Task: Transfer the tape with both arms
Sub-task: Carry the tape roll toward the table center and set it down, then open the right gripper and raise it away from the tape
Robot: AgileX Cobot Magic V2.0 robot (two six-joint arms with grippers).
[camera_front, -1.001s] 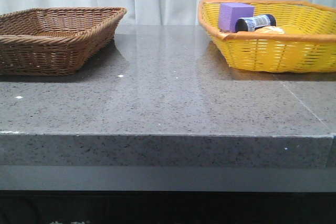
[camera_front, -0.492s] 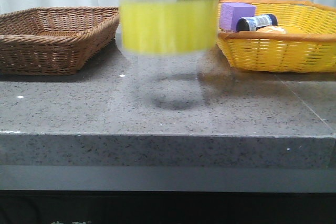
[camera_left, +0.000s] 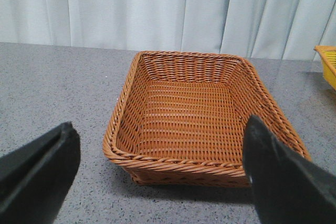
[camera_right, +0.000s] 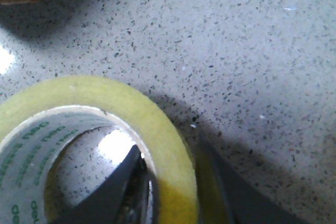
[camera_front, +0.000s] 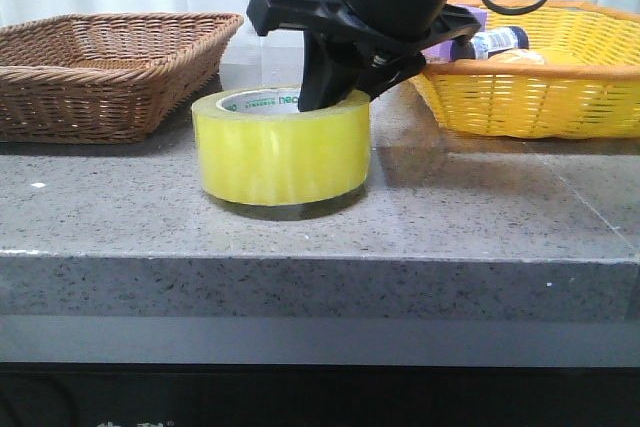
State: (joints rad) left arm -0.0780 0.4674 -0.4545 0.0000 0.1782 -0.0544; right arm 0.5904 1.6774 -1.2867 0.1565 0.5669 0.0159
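On the grey counter, between the brown basket and the yellow basket, the tape sits flat. I judge it stiff, light and slick-sided. My right claw pinches its wall, one finger inside the core; my left claw hangs spread wide, holding nothing.

Purple block mostly behind right hand
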